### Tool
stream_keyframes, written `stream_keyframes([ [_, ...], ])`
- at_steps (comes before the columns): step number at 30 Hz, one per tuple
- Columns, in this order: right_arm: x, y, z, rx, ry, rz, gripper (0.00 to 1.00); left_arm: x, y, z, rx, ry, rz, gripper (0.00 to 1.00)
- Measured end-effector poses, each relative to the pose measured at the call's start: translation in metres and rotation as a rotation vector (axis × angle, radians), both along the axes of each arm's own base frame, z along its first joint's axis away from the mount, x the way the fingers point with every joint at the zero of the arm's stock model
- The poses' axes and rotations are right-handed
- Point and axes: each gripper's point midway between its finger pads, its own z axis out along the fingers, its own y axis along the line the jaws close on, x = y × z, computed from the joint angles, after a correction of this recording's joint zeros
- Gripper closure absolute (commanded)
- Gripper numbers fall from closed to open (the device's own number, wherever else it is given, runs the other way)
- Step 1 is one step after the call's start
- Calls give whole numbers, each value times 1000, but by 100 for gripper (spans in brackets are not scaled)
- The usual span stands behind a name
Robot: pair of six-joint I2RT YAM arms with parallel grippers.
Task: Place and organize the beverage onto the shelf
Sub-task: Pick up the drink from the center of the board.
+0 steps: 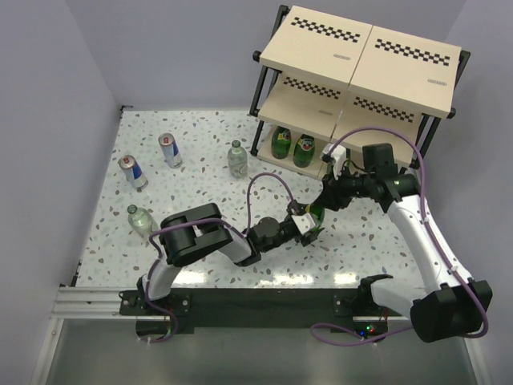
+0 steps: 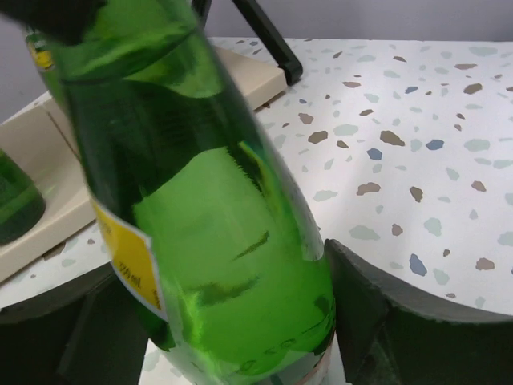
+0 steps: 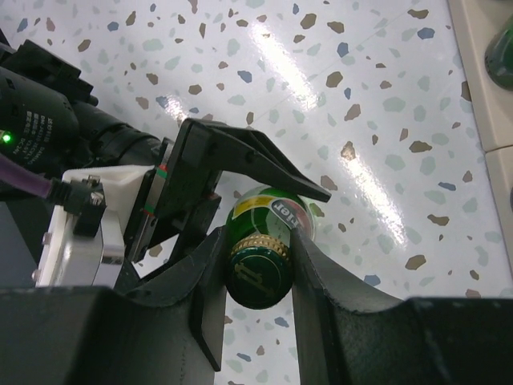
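Note:
A green glass bottle (image 1: pixel 317 215) with a yellow-red label is held off the table between both grippers, in front of the shelf (image 1: pixel 361 56). My left gripper (image 1: pixel 310 224) is shut on its body (image 2: pixel 216 241), which fills the left wrist view. My right gripper (image 3: pixel 258 269) is shut on its gold-ringed cap and neck (image 3: pixel 272 210); it also shows in the top view (image 1: pixel 327 200). Three more green bottles (image 1: pixel 280 143) (image 1: pixel 303 150) stand on the shelf's bottom board.
Two blue-and-silver cans (image 1: pixel 168 149) (image 1: pixel 132 171) and two clear bottles (image 1: pixel 236 158) (image 1: pixel 141 219) stand on the speckled table to the left. The shelf's bottom board (image 2: pixel 32 152) and black leg (image 2: pixel 268 36) are close behind the held bottle. Pale lavender walls enclose the table.

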Motion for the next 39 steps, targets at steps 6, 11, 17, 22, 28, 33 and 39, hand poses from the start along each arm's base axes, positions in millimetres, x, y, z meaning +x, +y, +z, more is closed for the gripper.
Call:
stream_keyframes([
  [6, 2, 0, 1, 2, -7, -2, 100, 4, 2, 1, -10, 12, 18, 73],
  [11, 3, -2, 1, 6, -5, -8, 100, 5, 2, 1, -12, 15, 22, 100],
  [17, 1, -4, -3, 9, -7, -23, 51, 3, 3, -3, -15, 48, 5, 100],
  [22, 5, -8, 6, 16, -61, -40, 83, 6, 16, -26, 22, 134, 25, 100],
  [28, 8, -10, 11, 21, -84, -54, 78, 16, 25, -32, 12, 189, 57, 100],
  [33, 10, -13, 11, 14, -87, -70, 46, 15, 24, -32, 9, 195, 55, 100],
  [39, 26, -39, 32, -32, -150, -196, 31, 11, 18, -30, 9, 204, 11, 100],
])
